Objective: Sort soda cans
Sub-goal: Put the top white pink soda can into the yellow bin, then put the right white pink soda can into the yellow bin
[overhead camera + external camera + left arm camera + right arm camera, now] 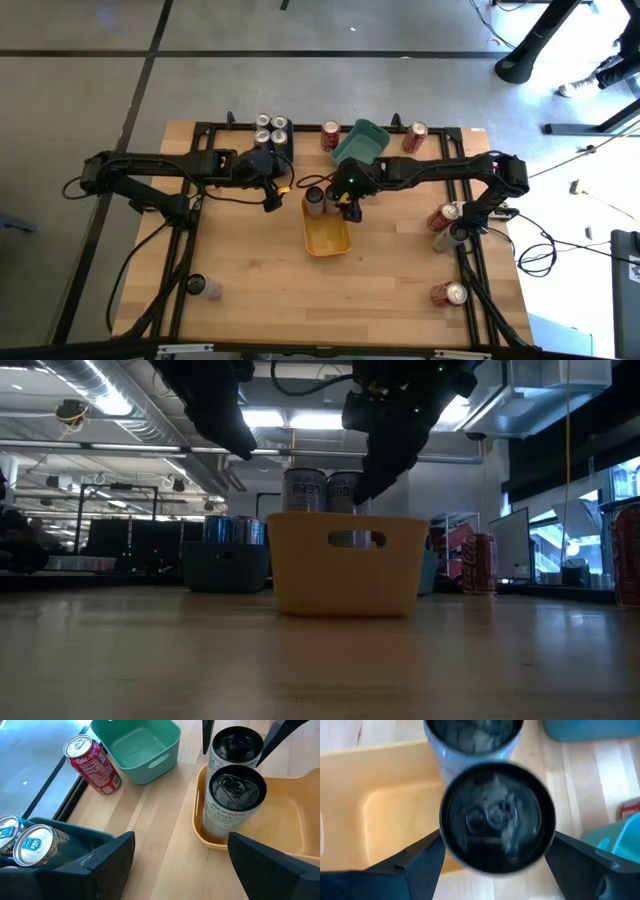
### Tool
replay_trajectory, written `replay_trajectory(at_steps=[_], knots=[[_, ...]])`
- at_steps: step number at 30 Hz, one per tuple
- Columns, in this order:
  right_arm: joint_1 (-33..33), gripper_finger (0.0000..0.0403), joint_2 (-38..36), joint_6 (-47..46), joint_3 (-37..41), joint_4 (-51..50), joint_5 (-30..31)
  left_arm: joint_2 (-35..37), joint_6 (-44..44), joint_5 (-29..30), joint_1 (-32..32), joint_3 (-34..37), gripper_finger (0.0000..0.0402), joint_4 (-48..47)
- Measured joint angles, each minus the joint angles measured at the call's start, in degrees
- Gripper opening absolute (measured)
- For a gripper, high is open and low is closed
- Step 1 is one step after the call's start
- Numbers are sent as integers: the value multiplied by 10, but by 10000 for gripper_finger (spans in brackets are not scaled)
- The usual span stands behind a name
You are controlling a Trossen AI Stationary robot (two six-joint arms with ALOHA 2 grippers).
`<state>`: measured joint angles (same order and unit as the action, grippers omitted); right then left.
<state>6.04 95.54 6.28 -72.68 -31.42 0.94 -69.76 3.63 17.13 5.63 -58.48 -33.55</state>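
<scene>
Two cans with dark tops [234, 790] stand upright in the far end of the yellow bin [327, 238]. My right gripper [347, 200] hangs over the farther can [497, 817] and is open. My left gripper [180, 865] is open and touches nothing. It hovers over the table [272, 195] between the yellow bin and a dark bin holding silver-topped cans [27, 842]. A red can [92, 765] lies next to the teal bin [137, 745]. My right gripper reaches for the farther dark-topped can, one finger [415, 865] on each side. The fingers come from above, slanting down. The can stands upright inside the yellow bin, close beside the other can; its base is hidden by the bin wall.
The teal bin [360, 140] sits upright at an angle at the far edge. Red cans lie at the far edge [415, 137] and along the right side [443, 215], [448, 293]. One can [200, 287] lies near the left near corner. Bare wood spreads across the near half.
</scene>
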Motion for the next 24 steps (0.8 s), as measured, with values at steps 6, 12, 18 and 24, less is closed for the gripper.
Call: replay_trajectory(at_steps=[6, 12, 18, 24], knots=[[0, 324, -7, -2, -81, -139, -1, 0, 0, 0, 0, 0, 306, -1], [-5, 324, -28, -68, -144, -318, -12, 0, 4, -2, 0, 0, 306, -1], [-43, 324, -101, -177, -108, -397, 21, 0, 7, -2, 0, 0, 306, 0], [-91, 324, -199, -308, -32, -455, 50, 0, 20, -2, 0, 0, 306, -1]])
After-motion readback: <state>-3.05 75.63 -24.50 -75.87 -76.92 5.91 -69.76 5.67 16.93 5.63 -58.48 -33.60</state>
